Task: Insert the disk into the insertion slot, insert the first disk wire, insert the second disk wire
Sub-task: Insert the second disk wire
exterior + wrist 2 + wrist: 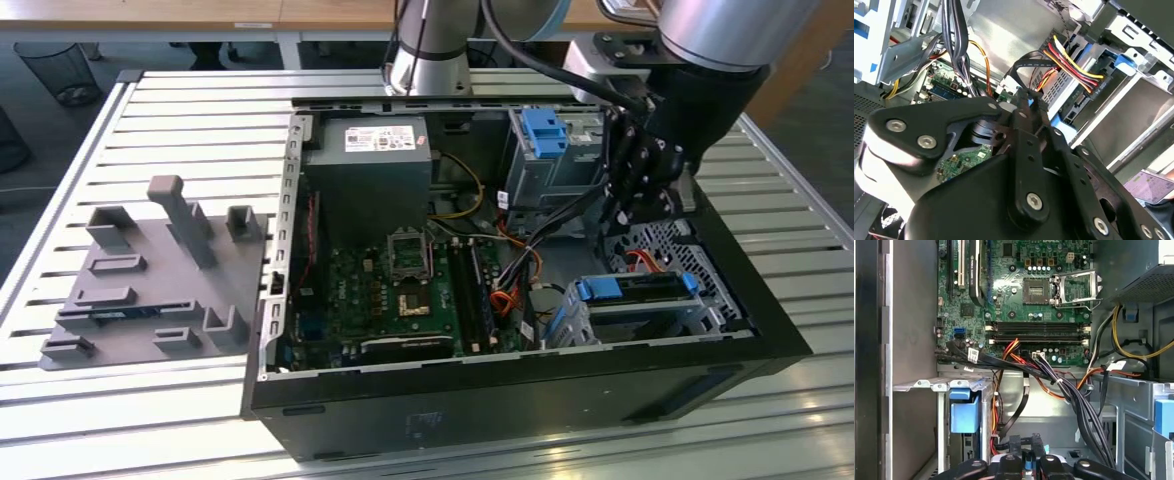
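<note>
The disk (638,287) sits in the insertion slot (583,322), at four o'clock in the case (507,410) in the exterior view. Its red-and-yellow wire (1076,67) seems plugged in. The pincer (1022,99) is closing on a black wire (1026,54).

Disk (638,287) in insertion slot (582,316), motherboard (400,290) on the exterior view's left, both inside case (534,398)

Bright daylight floods the slatted bench (200,100) in the exterior view, with glare streaking the slats beside the computer case (534,400), its inside shaded. In the second wrist view, pale metal blows out white behind the dark pincer (1023,100). In the first wrist view, the motherboard (1019,290) is evenly lit.
</note>
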